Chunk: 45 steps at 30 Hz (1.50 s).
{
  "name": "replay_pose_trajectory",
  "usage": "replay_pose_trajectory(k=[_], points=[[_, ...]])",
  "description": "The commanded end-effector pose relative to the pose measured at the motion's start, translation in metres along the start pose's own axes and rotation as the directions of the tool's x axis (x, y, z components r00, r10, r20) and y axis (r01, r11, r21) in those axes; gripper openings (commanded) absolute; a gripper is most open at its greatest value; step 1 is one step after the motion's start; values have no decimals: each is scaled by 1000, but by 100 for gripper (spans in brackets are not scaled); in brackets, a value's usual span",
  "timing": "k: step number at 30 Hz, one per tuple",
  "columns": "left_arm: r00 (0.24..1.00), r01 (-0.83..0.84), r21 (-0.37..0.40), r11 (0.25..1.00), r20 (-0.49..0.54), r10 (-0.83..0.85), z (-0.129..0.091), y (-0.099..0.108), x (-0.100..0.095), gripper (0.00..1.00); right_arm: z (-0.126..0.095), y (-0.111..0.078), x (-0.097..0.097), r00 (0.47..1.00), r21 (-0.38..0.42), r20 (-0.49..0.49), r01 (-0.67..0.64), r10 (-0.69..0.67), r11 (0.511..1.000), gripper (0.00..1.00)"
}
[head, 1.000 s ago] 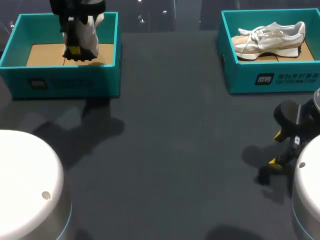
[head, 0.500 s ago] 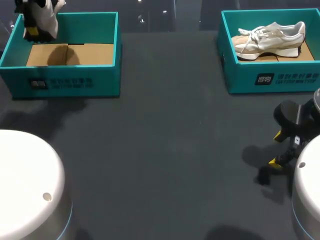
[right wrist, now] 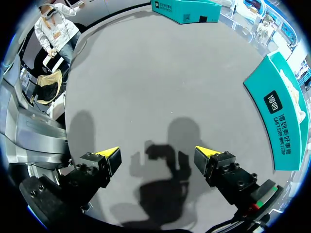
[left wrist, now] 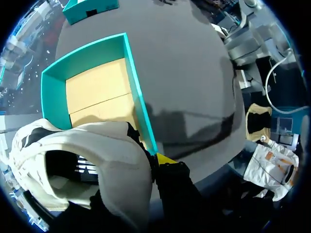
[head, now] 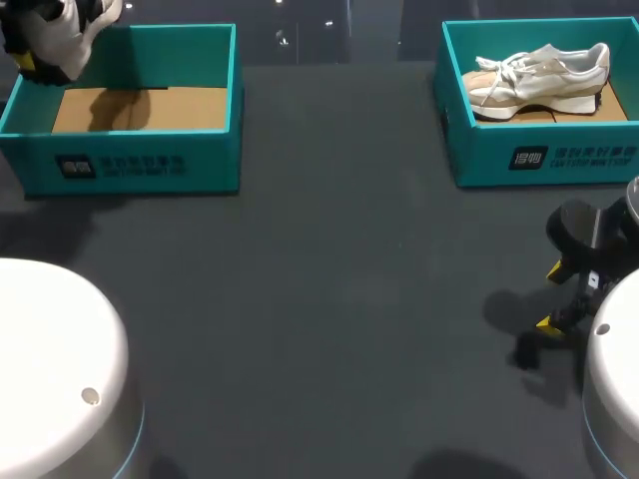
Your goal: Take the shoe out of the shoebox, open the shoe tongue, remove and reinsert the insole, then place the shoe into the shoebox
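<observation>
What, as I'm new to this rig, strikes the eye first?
A white shoe hangs in the left claw above the far corner of the empty left shoebox. A second shoe lies in the right shoebox, while the right claw hovers open over the table.

left pincer clamped, high far-left; right pincer splayed, low

White shoe aloft over teal shoebox corner.

Robotics lab, dark grey worktable, two teal shoeboxes on it, white robot arm bases
</observation>
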<state>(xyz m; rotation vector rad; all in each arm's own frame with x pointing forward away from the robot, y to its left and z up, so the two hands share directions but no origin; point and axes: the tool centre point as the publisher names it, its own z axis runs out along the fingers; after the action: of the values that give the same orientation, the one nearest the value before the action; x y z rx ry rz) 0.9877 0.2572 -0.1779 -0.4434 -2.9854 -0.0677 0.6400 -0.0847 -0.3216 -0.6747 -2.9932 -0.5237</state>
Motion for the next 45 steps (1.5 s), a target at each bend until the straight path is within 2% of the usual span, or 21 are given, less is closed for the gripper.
replay_pose_trajectory(k=[1, 3, 18, 21, 24, 25, 27, 40, 41, 45], points=[[947, -320, 22, 947, -24, 320, 1, 23, 6, 0, 0, -1, 1, 1000, 0, 2, 1, -1, 1000, 100], [917, -395, 13, 919, -49, 395, 0, 38, 2, 0, 0, -1, 1, 1000, 0, 2, 1, -1, 1000, 100], [917, -395, 13, 919, -49, 395, 0, 38, 2, 0, 0, -1, 1, 1000, 0, 2, 1, -1, 1000, 100], [845, -534, -30, 845, -46, 533, 3, 43, -6, 0, 0, -1, 1, 1000, 0, 2, 1, -1, 1000, 100], [755, -656, -40, 754, -59, 653, 7, 51, -13, 0, 0, -1, 1, 1000, 0, 2, 1, -1, 1000, 100], [717, -698, -77, 712, -87, 692, 9, 54, -16, 0, 0, -1, 1, 1000, 0, 2, 1, -1, 1000, 100], [582, -812, -117, 572, -96, 807, 12, 62, -17, 0, 0, -1, 1, 1000, 0, 2, 1, -1, 1000, 100], [582, -812, -117, 572, -96, 807, 12, 62, -17, 0, 0, -1, 1, 1000, 0, 2, 1, -1, 1000, 100], [565, -824, -130, 552, -99, 819, 13, 61, -20, 0, 0, -1, 1, 1000, 0, 2, 1, -1, 1000, 100], [416, -900, -187, 394, -94, 904, 20, 61, -26, 0, 0, -1, 1, 1000, 0, 2, 1, -1, 1000, 100]])
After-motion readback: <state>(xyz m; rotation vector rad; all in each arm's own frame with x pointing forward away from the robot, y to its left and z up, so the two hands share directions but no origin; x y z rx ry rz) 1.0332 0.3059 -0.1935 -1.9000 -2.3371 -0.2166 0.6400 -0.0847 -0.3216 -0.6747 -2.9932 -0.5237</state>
